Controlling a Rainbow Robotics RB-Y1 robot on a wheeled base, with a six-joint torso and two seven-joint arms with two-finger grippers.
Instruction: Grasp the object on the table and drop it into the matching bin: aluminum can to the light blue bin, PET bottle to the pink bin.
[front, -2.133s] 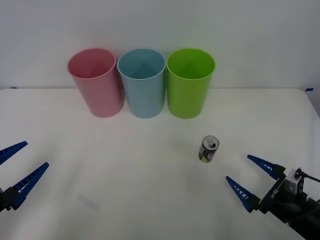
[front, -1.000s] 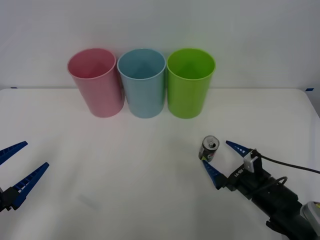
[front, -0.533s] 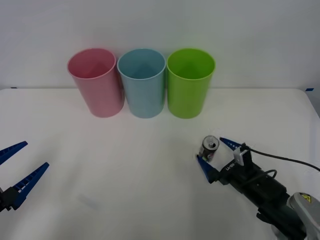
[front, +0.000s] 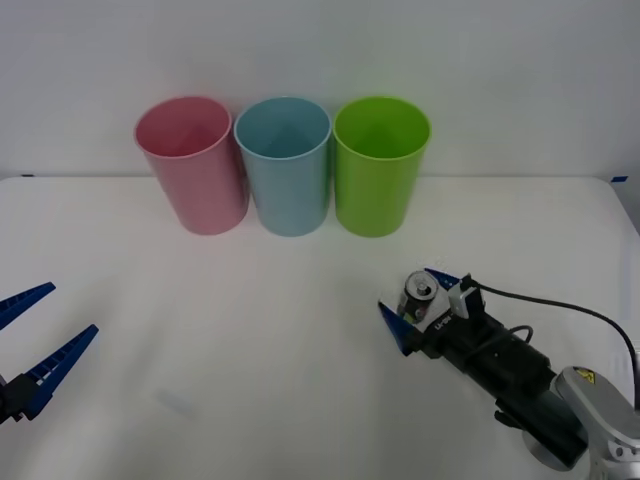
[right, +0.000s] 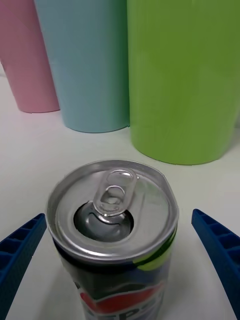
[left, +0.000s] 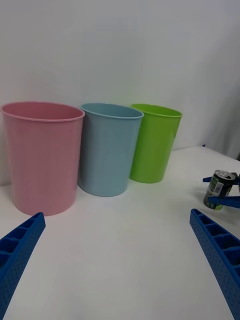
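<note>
Blue ribbed fingers of the left gripper (front: 35, 345) sat at the lower left of the front view, spread wide over the white table (front: 250, 380) and holding nothing, well apart from everything else. In the left wrist view the same gripper (left: 117, 262) showed its two fingers wide at the corners, with bare table between them.

At the lower right of the front view the right gripper (front: 415, 298) reached in from the corner on its black arm, a cable looping behind it. Its fingers stood open on either side of the can (front: 419, 297), one finger on the near side and one on the far side. In the right wrist view the gripper (right: 120, 260) had a blue finger at each lower corner and the can (right: 114, 235) upright between them, with a gap of table showing on both sides, so the fingers were not touching it. The can was dark with a green-yellow band and a red, white and blue mark, and its silver top showed an opened tab.

In the left wrist view the can (left: 218, 189) appeared small at the right edge, between the right gripper's blue fingers (left: 222, 200).

Farther back, along the upper middle of the front view, three tall bins stood in a row against the pale wall: the pink bin (front: 192, 165) on the left, the light blue bin (front: 284, 165) in the middle just beside it, and a lime green bin (front: 379, 165) on the right.
</note>
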